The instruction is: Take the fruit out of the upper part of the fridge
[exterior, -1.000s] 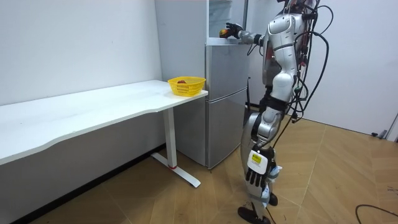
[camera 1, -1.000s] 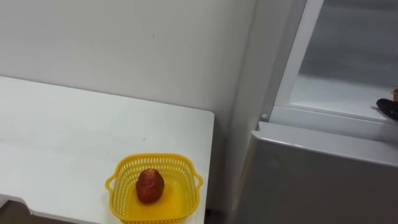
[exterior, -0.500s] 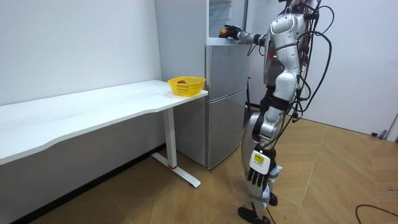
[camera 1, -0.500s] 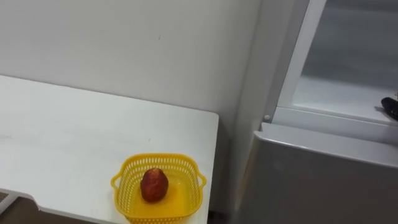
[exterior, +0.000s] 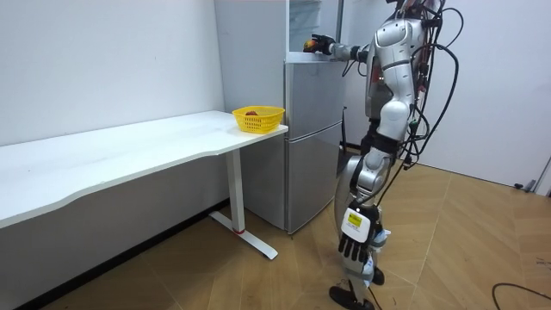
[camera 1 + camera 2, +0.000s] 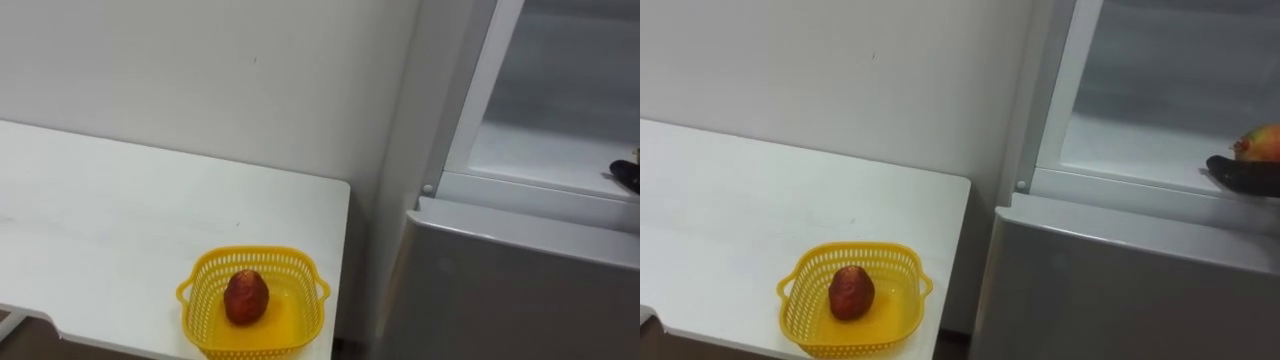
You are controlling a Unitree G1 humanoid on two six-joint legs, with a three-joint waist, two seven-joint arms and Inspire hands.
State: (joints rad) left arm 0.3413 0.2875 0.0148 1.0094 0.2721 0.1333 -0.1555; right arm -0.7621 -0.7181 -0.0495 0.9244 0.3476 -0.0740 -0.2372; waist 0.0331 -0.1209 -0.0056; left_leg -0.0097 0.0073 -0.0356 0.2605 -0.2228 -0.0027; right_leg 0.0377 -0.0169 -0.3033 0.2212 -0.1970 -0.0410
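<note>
The upper fridge compartment (image 6: 1140,135) stands open, with a bare white floor inside. At its right edge my right hand (image 6: 1243,175) reaches in from the right, dark fingers under a red and green fruit (image 6: 1262,142) and not yet closed on it. In the room view the right hand (image 5: 322,44) is open at the fruit (image 5: 308,43) at the compartment's opening, on top of the grey lower fridge door (image 5: 312,129). I stand facing the fridge. My left hand (image 5: 354,244) hangs by my leg with relaxed fingers.
A yellow basket (image 6: 198,285) with a dark red fruit (image 6: 245,298) in it sits on the white table's (image 6: 100,220) corner, left of the fridge. A wall runs behind the table. Wooden floor lies behind me.
The eye view has shifted slightly. My right hand stays at the fridge opening by the fruit; the left arm still hangs.
</note>
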